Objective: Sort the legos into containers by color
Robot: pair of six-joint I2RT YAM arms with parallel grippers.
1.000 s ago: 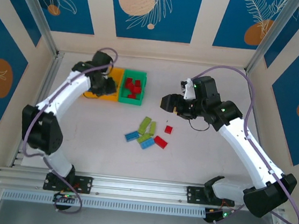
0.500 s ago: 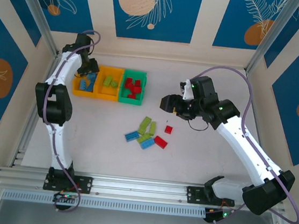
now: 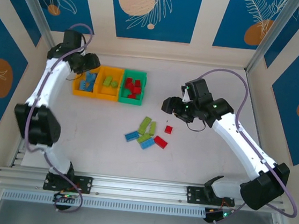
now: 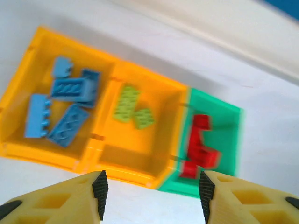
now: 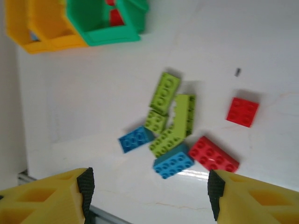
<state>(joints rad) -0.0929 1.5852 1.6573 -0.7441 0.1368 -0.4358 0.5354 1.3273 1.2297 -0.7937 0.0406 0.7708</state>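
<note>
I see three small square plastic bins joined in a row at the far left side of the white desk. The left orange-yellow bin has blue plastic bricks in it. The middle orange-yellow bin has two lime green bricks. The green bin at the right end has red bricks, a bit blurry in my left wrist view.

More little bricks lie loose in the middle of the desk, well apart from the bins. This loose pile has a few lime green ones touching each other, two blue ones beside them and a long red one next to a blue one. A small square red brick lies alone near the pile.

The left jaws hang above the bins, spread wide, with nothing between the yellow fingers. The right jaws hang above the loose pile, also spread wide and holding nothing.
</note>
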